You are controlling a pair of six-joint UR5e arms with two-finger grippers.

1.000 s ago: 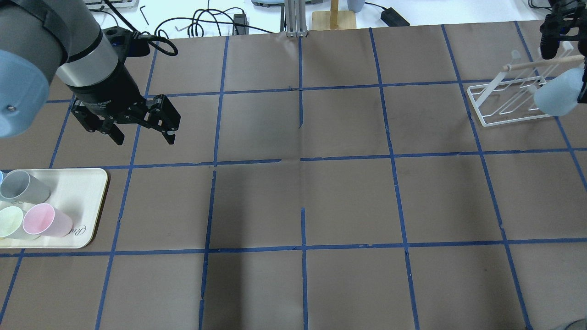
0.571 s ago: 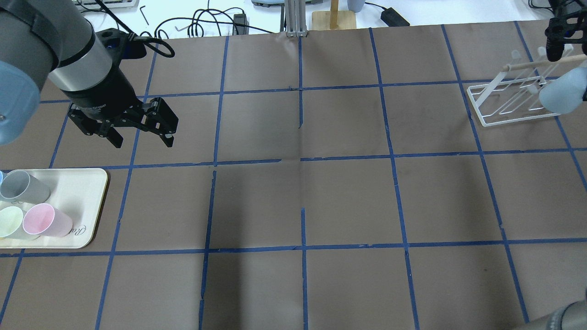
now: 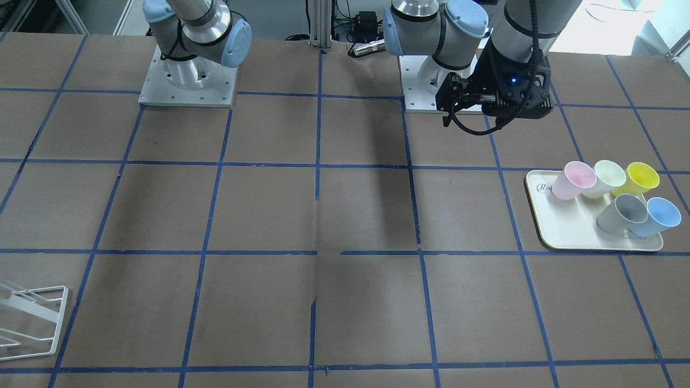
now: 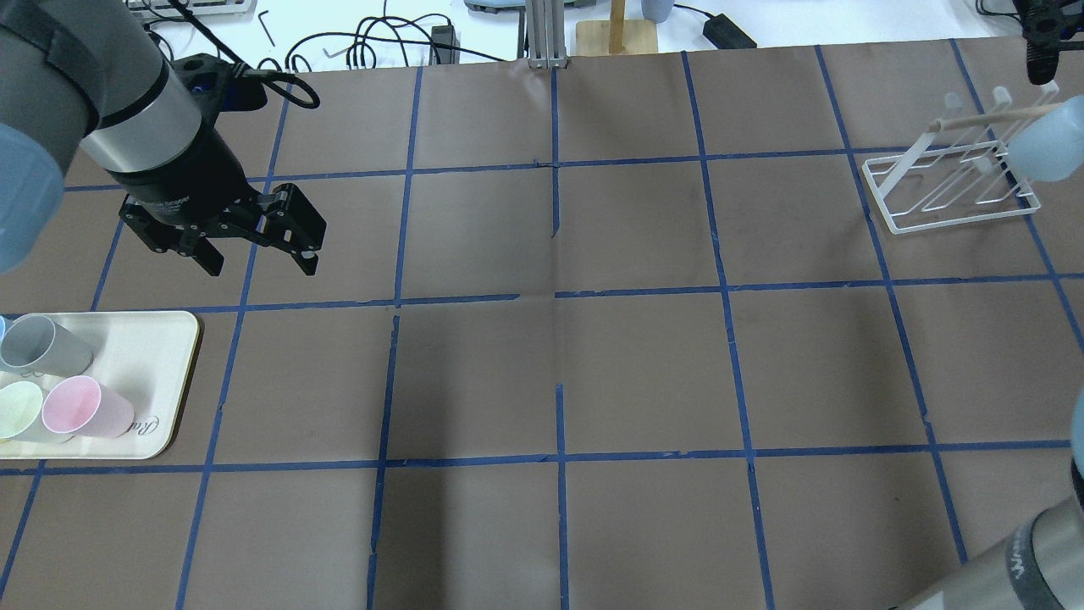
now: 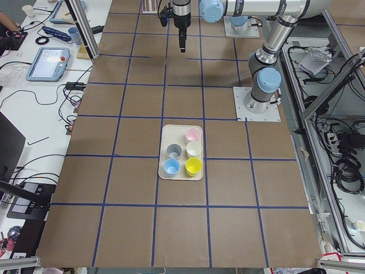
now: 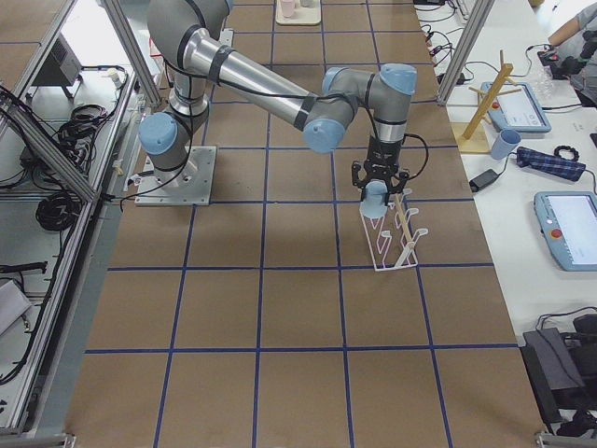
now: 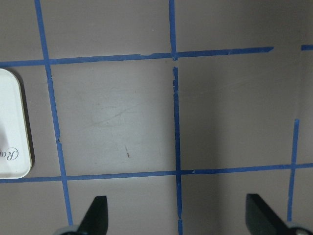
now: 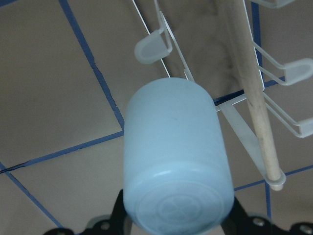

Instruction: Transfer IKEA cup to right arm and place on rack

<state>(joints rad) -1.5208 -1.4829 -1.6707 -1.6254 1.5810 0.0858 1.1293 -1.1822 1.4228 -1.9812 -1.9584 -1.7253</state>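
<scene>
My right gripper is shut on the pale sky-blue IKEA cup and holds it by its base end, mouth pointing away from the wrist camera. The cup hangs just above the white wire rack, beside its wooden rod. The cup shows at the overhead view's right edge and in the exterior right view. My left gripper is open and empty, hovering over the table behind the tray. A second sky-blue cup sits on the cream tray.
The tray also holds grey, pink, pale green and yellow cups. The rack's clear pegs stick up near the held cup. Blue tape lines grid the brown table. Cables and a wooden stand lie past the far edge.
My right gripper has carried the cup farther away and to the right, over the rack's far end. My left gripper has barely moved, still open.
</scene>
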